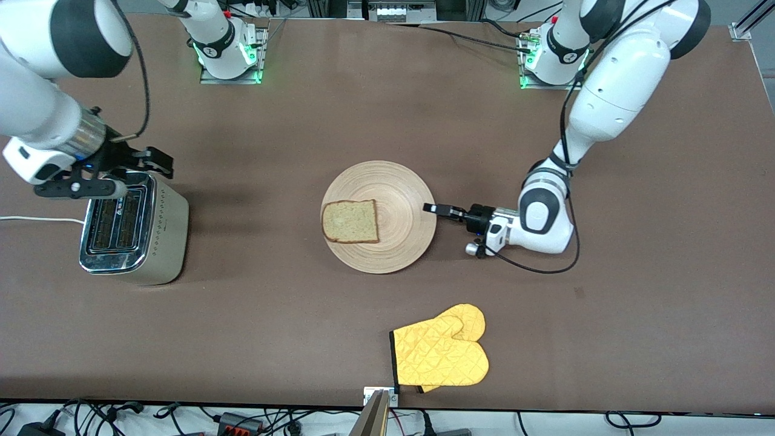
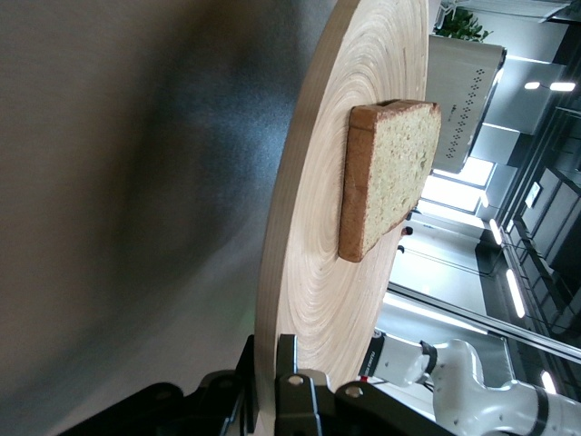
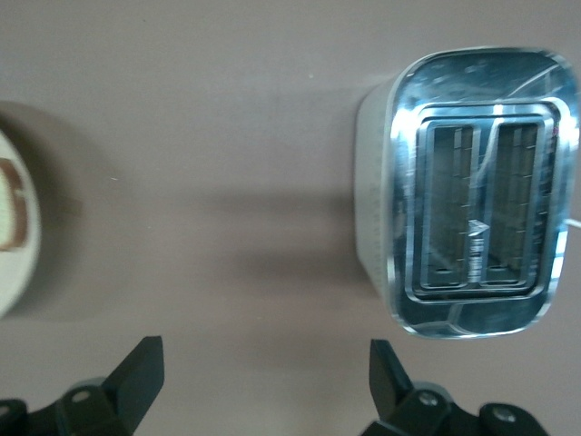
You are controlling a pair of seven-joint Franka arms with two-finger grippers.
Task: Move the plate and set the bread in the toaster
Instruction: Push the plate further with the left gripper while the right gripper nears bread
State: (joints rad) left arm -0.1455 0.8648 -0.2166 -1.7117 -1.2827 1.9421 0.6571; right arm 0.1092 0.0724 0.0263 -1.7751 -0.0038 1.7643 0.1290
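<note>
While left end effector (image 1: pixel 431 208) pinches plate (image 1: pixel 387 254), right end effector (image 1: pixel 130 166) hangs spread over toaster (image 1: pixel 163 242).

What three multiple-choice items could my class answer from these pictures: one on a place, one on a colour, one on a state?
1. Where does the bread lie?
A. in the toaster
B. on the plate
C. on the mitt

2. What colour is the oven mitt?
A. yellow
B. blue
C. red

3. How is the left gripper?
A. open above the toaster
B. open over the mitt
C. shut on the plate's rim

Key: 1 B, the slice rests on the plate. 2 A, its quilted fabric is yellow. 3 C, the left wrist view shows its fingers clamping the rim; the right gripper is open over the toaster.
</note>
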